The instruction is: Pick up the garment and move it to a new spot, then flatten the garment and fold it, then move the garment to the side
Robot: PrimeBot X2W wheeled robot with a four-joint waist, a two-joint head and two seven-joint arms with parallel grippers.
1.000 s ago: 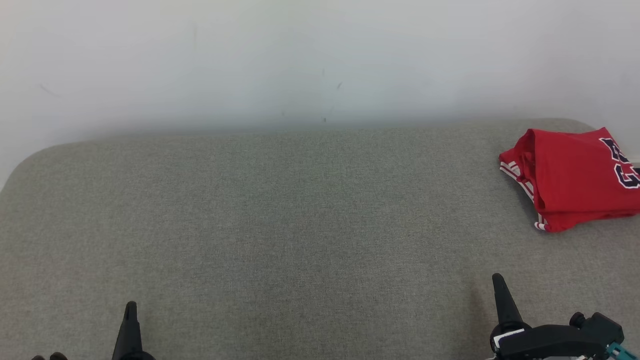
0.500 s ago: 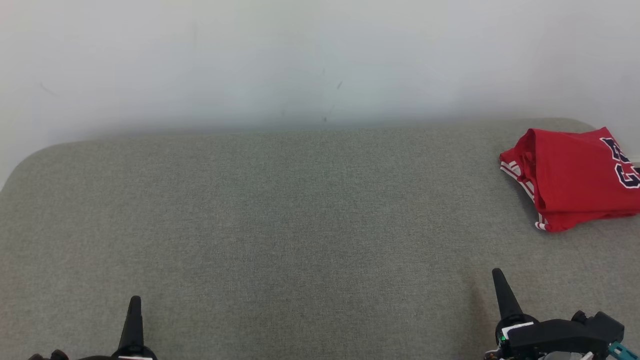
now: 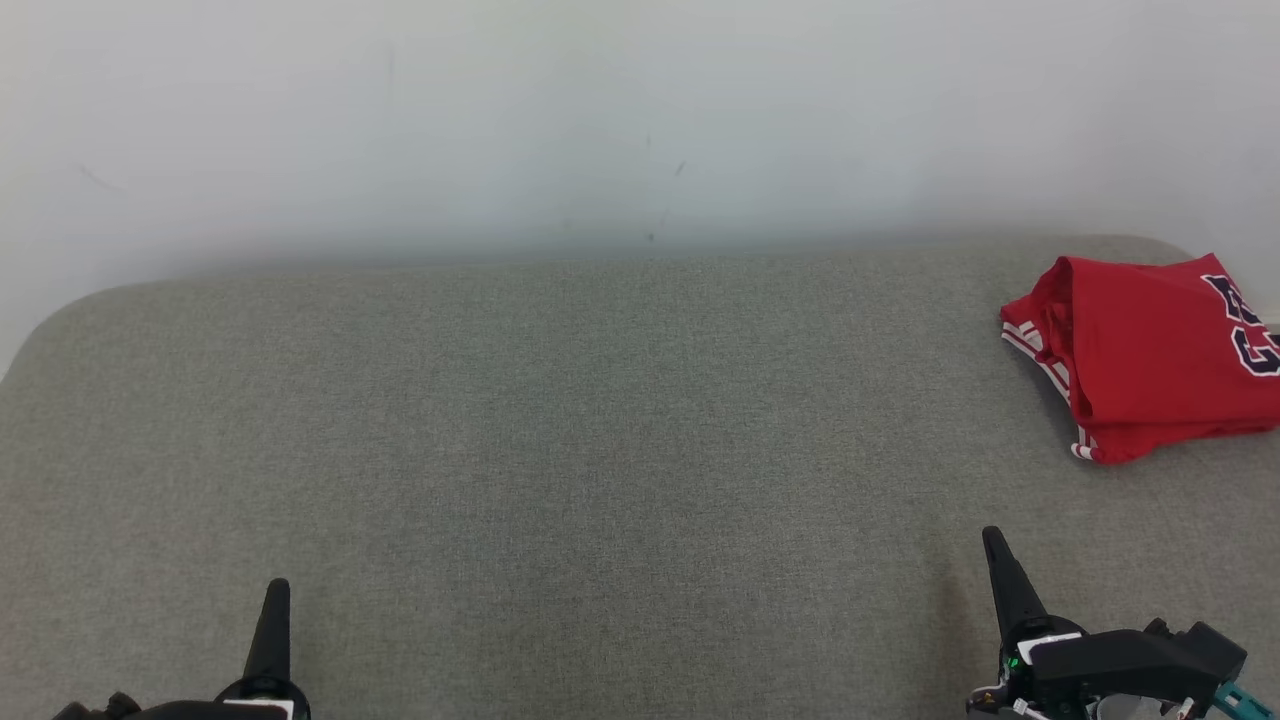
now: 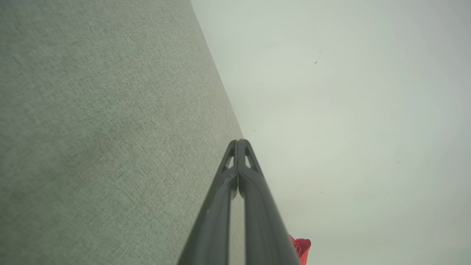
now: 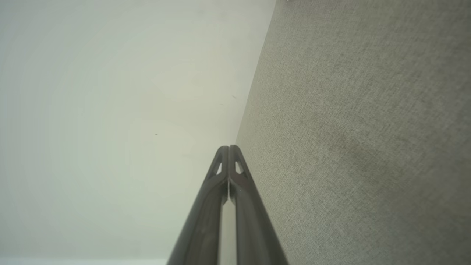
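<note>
The garment (image 3: 1150, 360), a red jersey with white-striped trim and dark lettering, lies folded at the far right of the grey fabric surface (image 3: 600, 450); a red corner of the garment (image 4: 301, 247) peeks past the fingers in the left wrist view. My left gripper (image 3: 275, 620) stands at the lower left, shut with nothing in it, its tips pressed together (image 4: 238, 141). At the lower right my right gripper (image 3: 1000, 575) is shut and empty too, well in front of the jersey and apart from it; its tips meet in the right wrist view (image 5: 228, 148).
A pale wall (image 3: 600, 120) rises right behind the grey surface. The surface's far left corner (image 3: 60, 320) is rounded, and the jersey lies close to the far right corner.
Both grippers have crept a little forward, up the head view. The garment has stayed where it was.
</note>
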